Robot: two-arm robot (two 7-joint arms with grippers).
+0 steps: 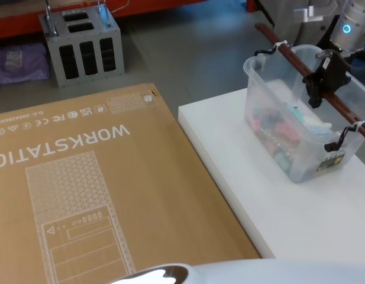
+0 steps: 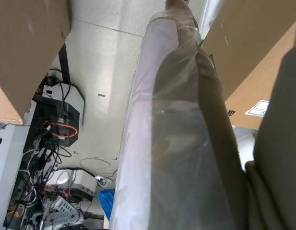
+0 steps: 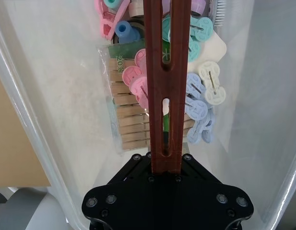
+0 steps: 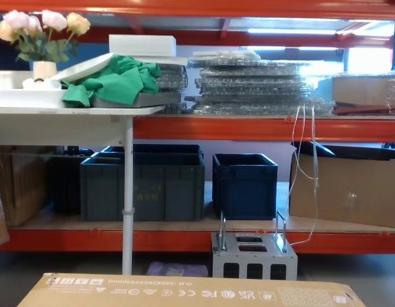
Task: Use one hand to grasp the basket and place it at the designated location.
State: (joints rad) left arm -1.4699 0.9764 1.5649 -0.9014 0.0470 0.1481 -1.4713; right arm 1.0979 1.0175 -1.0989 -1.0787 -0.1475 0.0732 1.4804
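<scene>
The basket (image 1: 270,112) is a translucent white tub on the white table (image 1: 288,231) at the right; I cannot tell whether it rests there or hangs just above. Black wire and white zip ties hold its long red-brown bar handle (image 1: 297,59) over the rim. My right gripper (image 1: 325,72), dark on a silver arm with a blue ring light, is shut on the middle of that bar. In the right wrist view the slotted handle (image 3: 166,72) runs into the gripper (image 3: 166,165), above the basket's wall (image 3: 52,72) and its coloured clips and wooden pegs. My left arm stays low beside the cardboard.
A large flat cardboard box (image 1: 81,177) marked WORKSTATION lies left of the white table. Behind it on the floor stands a small grey metal box (image 1: 81,44) with two loop handles. Dark blue crates (image 4: 245,182) sit on an orange shelf rack beyond.
</scene>
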